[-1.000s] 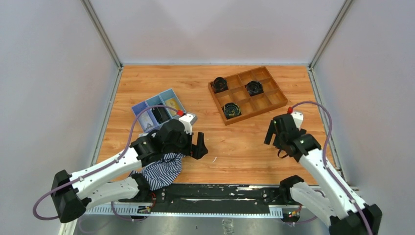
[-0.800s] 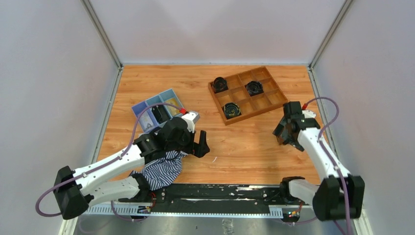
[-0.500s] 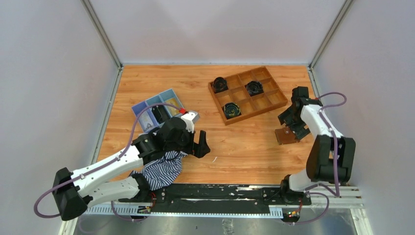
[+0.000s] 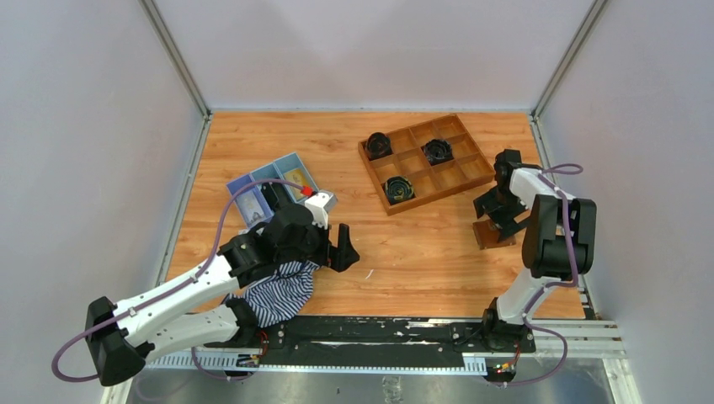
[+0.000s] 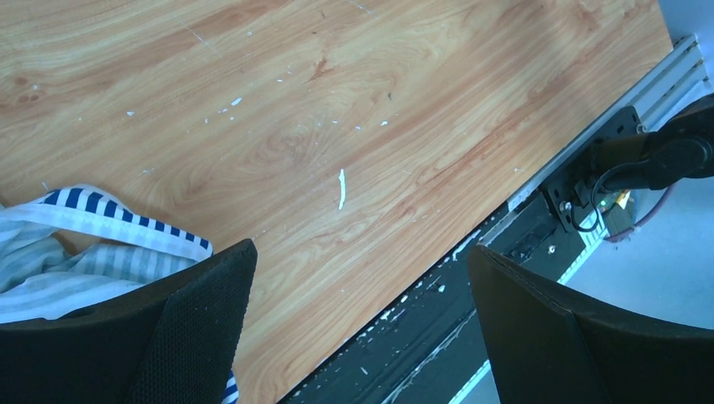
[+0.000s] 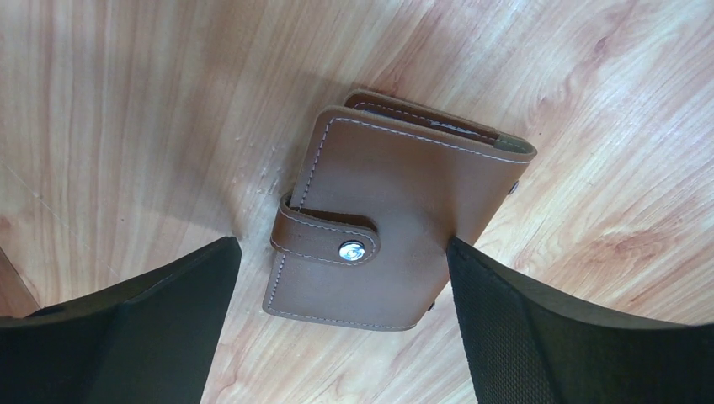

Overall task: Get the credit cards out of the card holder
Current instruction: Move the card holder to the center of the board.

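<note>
Wood desk (image 4: 421, 261): card holder (image 6: 396, 227) lies closed, strap snapped. I see R pincer (image 6: 341, 246) spread wide over it, L pincer (image 5: 360, 252) spread wide too. Both empty.

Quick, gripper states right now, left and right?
Left gripper: open, holding nothing.
Right gripper: open, poised over the closed card holder, not gripping it.
</note>
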Robot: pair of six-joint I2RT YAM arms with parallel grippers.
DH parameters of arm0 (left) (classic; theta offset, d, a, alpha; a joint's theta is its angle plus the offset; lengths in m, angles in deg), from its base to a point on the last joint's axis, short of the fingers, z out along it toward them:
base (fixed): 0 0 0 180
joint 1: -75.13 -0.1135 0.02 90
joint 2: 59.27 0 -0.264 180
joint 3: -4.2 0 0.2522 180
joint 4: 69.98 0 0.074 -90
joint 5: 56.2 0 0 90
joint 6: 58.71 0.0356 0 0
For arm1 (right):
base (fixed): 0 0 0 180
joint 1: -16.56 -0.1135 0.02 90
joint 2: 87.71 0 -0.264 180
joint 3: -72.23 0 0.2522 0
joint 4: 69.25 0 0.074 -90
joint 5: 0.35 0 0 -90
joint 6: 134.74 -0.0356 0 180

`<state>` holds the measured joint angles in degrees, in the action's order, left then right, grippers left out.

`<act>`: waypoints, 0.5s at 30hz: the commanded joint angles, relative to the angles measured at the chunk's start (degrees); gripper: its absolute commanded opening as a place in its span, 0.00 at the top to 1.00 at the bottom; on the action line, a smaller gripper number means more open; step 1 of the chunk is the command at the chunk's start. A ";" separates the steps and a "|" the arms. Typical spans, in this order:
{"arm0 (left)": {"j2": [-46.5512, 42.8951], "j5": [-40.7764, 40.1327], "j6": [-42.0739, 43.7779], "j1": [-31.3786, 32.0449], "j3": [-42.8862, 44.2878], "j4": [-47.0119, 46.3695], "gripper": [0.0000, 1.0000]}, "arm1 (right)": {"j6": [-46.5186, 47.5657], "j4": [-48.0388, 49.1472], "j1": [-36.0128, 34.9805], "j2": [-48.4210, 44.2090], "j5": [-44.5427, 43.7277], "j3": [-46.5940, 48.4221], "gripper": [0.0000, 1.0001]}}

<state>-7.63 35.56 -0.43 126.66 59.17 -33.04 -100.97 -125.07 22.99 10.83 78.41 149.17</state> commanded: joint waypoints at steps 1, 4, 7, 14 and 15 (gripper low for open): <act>0.65 -0.90 0.22 0.43 -0.31 -0.44 0.00 | -0.30 1.27 0.76 3.11 2.45 -1.12 0.06; 1.24 -0.63 0.49 0.50 0.16 -0.40 0.00 | 2.50 2.52 0.57 3.13 4.14 -2.12 0.08; 1.44 -0.67 1.22 0.48 0.52 -0.22 0.00 | 5.69 4.27 -0.05 1.53 5.24 -4.45 0.11; 2.23 -2.79 3.34 0.45 2.58 0.97 0.00 | 17.07 9.90 -3.85 -7.52 12.61 -13.24 0.17; 2.37 -3.40 3.56 0.43 2.76 1.03 0.00 | 18.66 9.90 -4.83 -8.70 13.10 -14.26 0.17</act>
<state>-6.00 34.79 1.05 126.66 59.50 -32.84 -89.34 -117.45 21.88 3.73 82.54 140.89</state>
